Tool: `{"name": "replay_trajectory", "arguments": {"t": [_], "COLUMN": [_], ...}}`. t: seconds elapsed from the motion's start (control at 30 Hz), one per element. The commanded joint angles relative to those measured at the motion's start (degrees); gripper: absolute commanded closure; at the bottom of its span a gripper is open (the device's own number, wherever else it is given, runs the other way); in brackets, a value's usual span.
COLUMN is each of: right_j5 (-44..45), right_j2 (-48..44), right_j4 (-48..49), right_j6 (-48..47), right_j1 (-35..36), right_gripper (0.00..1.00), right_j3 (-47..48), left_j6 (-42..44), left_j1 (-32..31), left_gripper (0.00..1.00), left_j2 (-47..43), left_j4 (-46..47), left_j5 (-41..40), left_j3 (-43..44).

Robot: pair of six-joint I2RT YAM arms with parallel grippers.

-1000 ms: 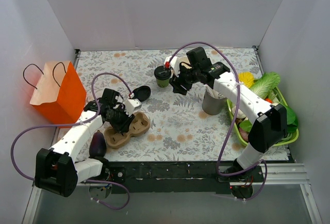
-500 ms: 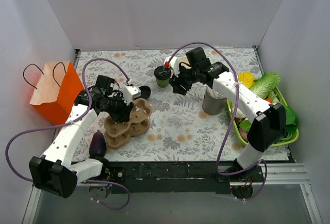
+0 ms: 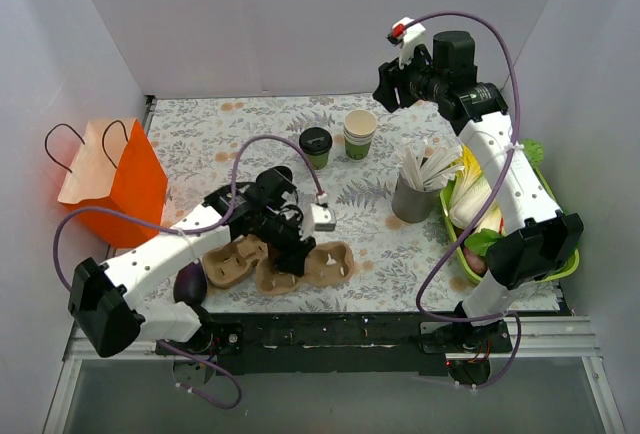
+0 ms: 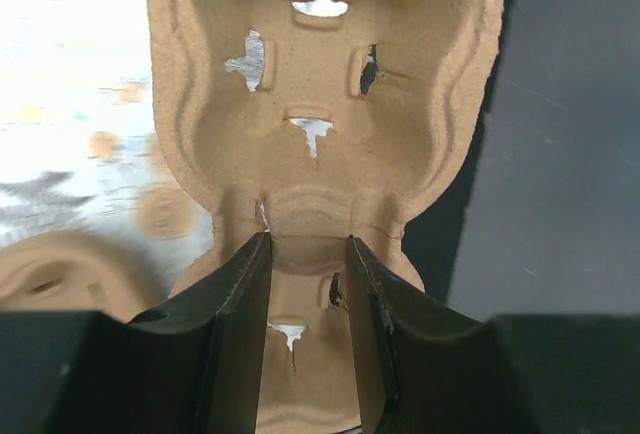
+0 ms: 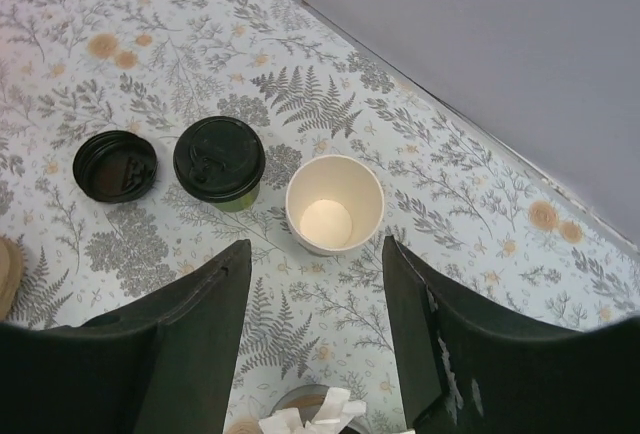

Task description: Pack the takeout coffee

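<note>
The takeout coffee (image 3: pixel 316 146), a green cup with a black lid, stands upright at the back middle of the table. It also shows in the right wrist view (image 5: pixel 218 161). My right gripper (image 3: pixel 392 84) is open and empty, raised high near the back wall, looking down (image 5: pixel 315 244) on the coffee. My left gripper (image 3: pixel 293 257) is shut on the middle ridge of a brown cardboard cup carrier (image 3: pixel 318 264), which is held above the table near the front edge. In the left wrist view the carrier (image 4: pixel 320 104) sits between my fingers (image 4: pixel 240 294).
A lidless cream-and-green cup (image 5: pixel 333 204) stands right of the coffee and a loose black lid (image 5: pixel 115 166) lies left of it. A second carrier (image 3: pixel 228 259), an eggplant (image 3: pixel 190 282), an orange paper bag (image 3: pixel 110 179), a grey holder of stirrers (image 3: pixel 415 194) and a green vegetable basket (image 3: pixel 545 264) are also present.
My left gripper lifted one carrier off the other and carried it right, to the front middle. My right arm drew away from the coffee and rose toward the back wall.
</note>
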Motion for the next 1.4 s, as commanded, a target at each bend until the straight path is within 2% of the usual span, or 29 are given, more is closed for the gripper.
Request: {"name": "replay_trajectory", "arguments": {"t": [0.0, 0.17, 0.27, 0.33, 0.37, 0.4, 0.47, 0.53, 0.6, 0.73, 0.77, 0.83, 0.87, 1.0, 1.13, 1.37], "right_j5": [-1.23, -3.44, -3.27, -3.44, -3.62, -3.79, -3.71, -3.7, -3.97, -4.58, -4.58, -5.28, -5.64, -7.22, -7.84, -9.07], "right_j2": [-1.51, -3.79, -5.55, -6.69, -6.87, -6.96, -6.87, -6.17, -5.47, -5.2, -5.11, -4.76, -4.67, -2.13, 1.03, 4.38], "right_j4": [1.39, 1.83, 2.36, 2.53, 2.36, 2.18, 1.57, 0.87, 0.25, -0.45, -0.02, 0.16, 0.33, 0.34, -0.19, 0.07], "right_j6": [6.13, 5.43, 5.52, 5.26, 4.82, 4.56, 4.11, 4.11, 4.2, 4.29, 4.55, 5.17, 5.34, 5.61, 4.99, 5.87], "right_j1": [-1.94, -2.47, -2.56, -2.73, -2.74, -2.82, -2.91, -3.09, -3.18, -3.18, -3.18, -3.18, -3.18, -3.18, -3.18, -3.18], "right_gripper": [0.37, 0.37, 0.37, 0.37, 0.37, 0.37, 0.37, 0.37, 0.37, 0.37, 0.37, 0.37, 0.37, 0.38, 0.38, 0.38], "right_j3": [2.28, -0.08, -2.98, -4.74, -5.01, -5.1, -4.75, -3.44, -2.47, -2.72, -3.34, -3.6, -3.61, -0.98, 2.71, 6.06], "left_j6": [-7.76, -13.67, -13.77, -12.89, -12.54, -12.45, -12.01, -12.18, -11.66, -9.29, -8.5, -5.95, -5.34, 2.91, 6.35, 4.42], "left_j1": [-6.89, -9.55, -9.72, -9.73, -9.73, -9.73, -9.64, -9.55, -8.85, -4.81, -4.02, -1.04, 0.11, 4.33, 6.0, 9.43], "left_gripper": [0.93, 0.93, 0.88, 0.79, 0.72, 0.58, 0.46, 0.37, 0.36, 0.44, 0.56, 0.68, 0.79, 0.92, 0.95, 0.93], "left_j2": [1.77, 8.09, 10.12, 11.0, 10.92, 10.74, 10.22, 8.9, 7.41, 4.59, 3.98, 3.71, 4.06, 4.68, 2.39, 3.01], "left_j4": [7.9, 14.94, 17.94, 17.68, 17.42, 17.33, 16.63, 14.88, 13.21, 9.17, 7.94, 3.98, 2.84, -6.9, -5.96, 2.11], "left_j5": [2.69, -2.92, -6.44, -6.45, -6.1, -5.83, -4.17, -4.34, -5.12, -5.48, -4.7, -3.99, -4.07, -3.63, -11.27, -23.83], "left_j3": [-2.99, -5.97, -6.86, -7.38, -8.17, -8.35, -8.18, -5.81, -3.79, -4.83, -5.1, -5.19, -5.01, -6.06, -11.86, -17.58]}}
